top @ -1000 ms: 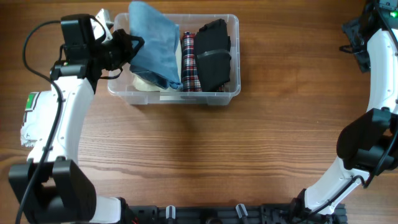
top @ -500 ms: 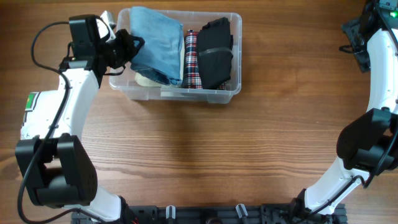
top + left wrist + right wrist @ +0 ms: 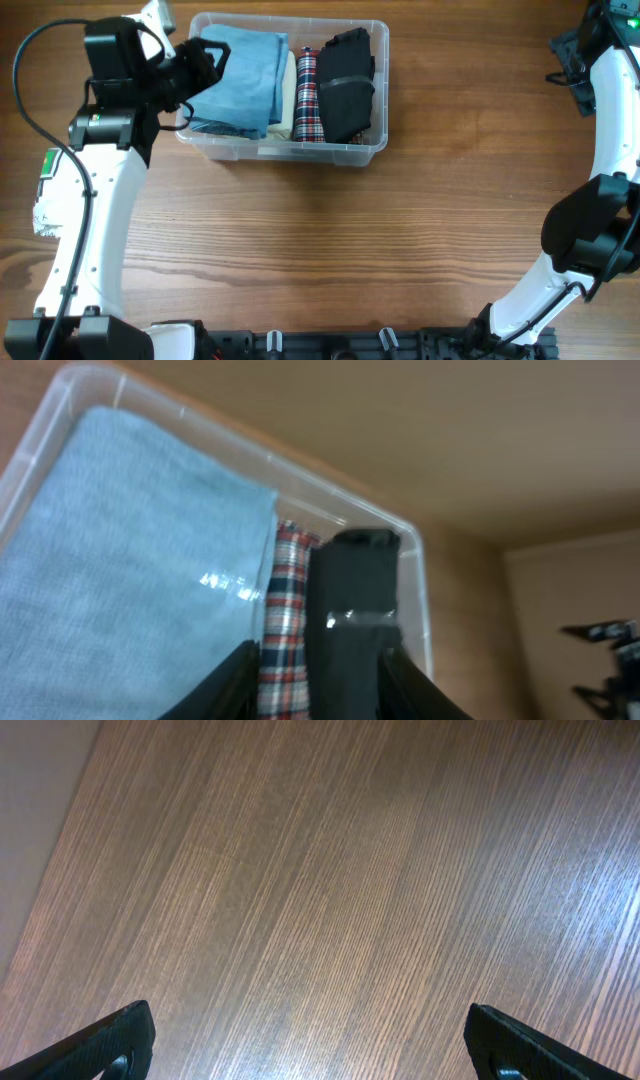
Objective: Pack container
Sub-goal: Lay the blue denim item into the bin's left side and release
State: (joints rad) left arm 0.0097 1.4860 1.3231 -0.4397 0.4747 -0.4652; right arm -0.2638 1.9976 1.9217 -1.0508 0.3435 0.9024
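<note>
The clear plastic container point(image 3: 375, 150) stands at the back left of the table. In it lie a blue folded garment point(image 3: 240, 80), a cream one point(image 3: 286, 100), a plaid one point(image 3: 307, 95) and a black one point(image 3: 347, 85), side by side. My left gripper point(image 3: 207, 60) hovers over the container's left end above the blue garment, open and empty. The left wrist view shows its fingers point(image 3: 320, 695) apart above the blue garment point(image 3: 120, 560), the plaid one point(image 3: 285, 610), the black one point(image 3: 355, 600) and the rim point(image 3: 415, 550). My right gripper point(image 3: 320, 1050) is wide open over bare wood.
The right arm stands at the far right, its gripper point(image 3: 572, 48) near the back right corner, far from the container. Wooden tabletop point(image 3: 330, 250) stretches in front of the container. A black rail point(image 3: 330, 345) runs along the front edge.
The blue garment, propped up and draped before, now lies flat in the container's left part. My left gripper has risen a little over it. The right arm has not moved.
</note>
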